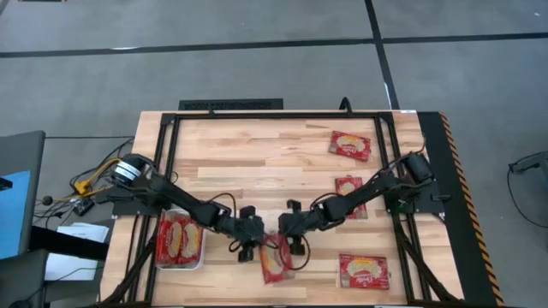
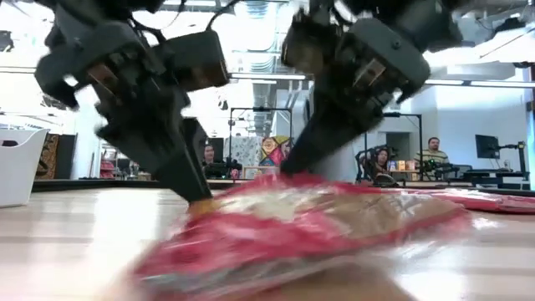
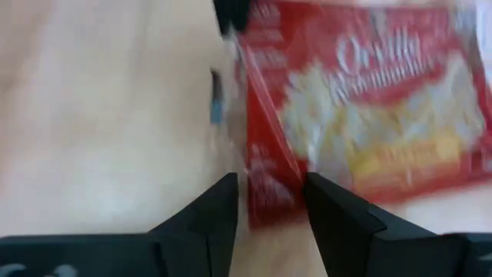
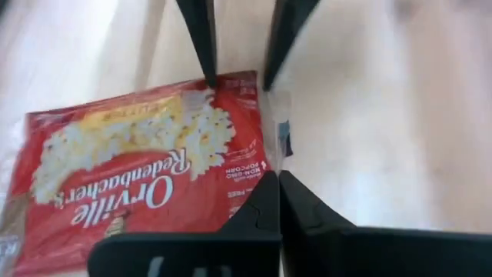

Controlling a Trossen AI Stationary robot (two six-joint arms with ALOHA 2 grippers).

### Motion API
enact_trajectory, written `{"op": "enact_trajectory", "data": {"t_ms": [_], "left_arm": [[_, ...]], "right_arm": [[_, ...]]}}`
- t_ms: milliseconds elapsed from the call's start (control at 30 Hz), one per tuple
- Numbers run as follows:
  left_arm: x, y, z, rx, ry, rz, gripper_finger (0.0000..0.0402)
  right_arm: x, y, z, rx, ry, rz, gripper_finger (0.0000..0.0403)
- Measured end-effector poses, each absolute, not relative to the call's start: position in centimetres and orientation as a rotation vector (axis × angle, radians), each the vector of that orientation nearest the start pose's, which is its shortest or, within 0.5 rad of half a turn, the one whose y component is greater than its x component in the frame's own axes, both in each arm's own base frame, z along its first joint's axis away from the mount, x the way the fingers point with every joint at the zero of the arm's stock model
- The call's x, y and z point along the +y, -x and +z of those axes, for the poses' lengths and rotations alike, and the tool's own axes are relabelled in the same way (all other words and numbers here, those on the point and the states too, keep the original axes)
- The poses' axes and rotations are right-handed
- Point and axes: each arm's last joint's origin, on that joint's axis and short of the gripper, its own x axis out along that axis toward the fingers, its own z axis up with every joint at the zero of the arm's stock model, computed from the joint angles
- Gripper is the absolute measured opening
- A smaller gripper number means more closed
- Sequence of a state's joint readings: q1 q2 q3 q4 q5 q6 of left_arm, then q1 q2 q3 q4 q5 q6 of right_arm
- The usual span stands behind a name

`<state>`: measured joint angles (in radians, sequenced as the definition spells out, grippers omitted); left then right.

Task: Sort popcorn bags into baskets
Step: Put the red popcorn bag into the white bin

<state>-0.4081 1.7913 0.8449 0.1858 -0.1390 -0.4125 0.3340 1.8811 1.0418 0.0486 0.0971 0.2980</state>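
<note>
One red popcorn bag (image 1: 276,259) is held up near the table's near edge between both grippers; it also shows as bag (image 3: 369,92), bag (image 4: 138,177) and, blurred, bag (image 2: 301,226). My right gripper (image 1: 291,233) (image 4: 278,178) is shut at the right corner of the bag's far short edge. My left gripper (image 1: 248,238) (image 3: 270,188) is open, its fingers on either side of the left corner of that same edge. The white tray (image 1: 159,257) at the near left holds two red bags. My right gripper pinches the bag's far short edge (image 4: 257,173) near its right corner between its two shut fingers, slanting down from the far right. The bag's far end looks raised and its near end is off the table too. My left gripper straddles the far edge's left corner (image 3: 265,181); whether it touches, I cannot tell.
Three more red bags lie on the right half: bag (image 1: 349,144) far, bag (image 1: 349,190) under the right arm, bag (image 1: 364,271) near. A black frame (image 1: 257,115) rims the table. The tray's wall (image 2: 17,163) shows at left; people sit in the room behind.
</note>
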Motion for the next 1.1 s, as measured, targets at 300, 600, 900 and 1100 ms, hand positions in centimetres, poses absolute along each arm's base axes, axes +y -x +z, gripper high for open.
{"op": "enact_trajectory", "data": {"t_ms": [300, 600, 900, 1100], "left_arm": [[-11.5, -30.6, 19.7, 0.554, 0.071, 0.01, 0.0139], [-11.0, -31.0, 19.4, 0.611, 0.192, -0.154, 0.0139], [-10.8, -31.1, 19.4, 0.59, 0.141, -0.087, 0.0017], [-10.9, -30.6, 19.3, 0.58, 0.058, 0.074, 0.0006]], "right_arm": [[13.3, -36.9, 19.0, 0.757, 0.234, 0.152, 0.0004], [14.8, -37.6, 22.7, 0.7, 0.473, 0.113, 0.0003], [14.9, -37.9, 23.9, 0.659, 0.473, -0.014, 0.0046], [13.8, -35.4, 27.0, 0.606, 0.265, -0.107, 0.0141]]}}
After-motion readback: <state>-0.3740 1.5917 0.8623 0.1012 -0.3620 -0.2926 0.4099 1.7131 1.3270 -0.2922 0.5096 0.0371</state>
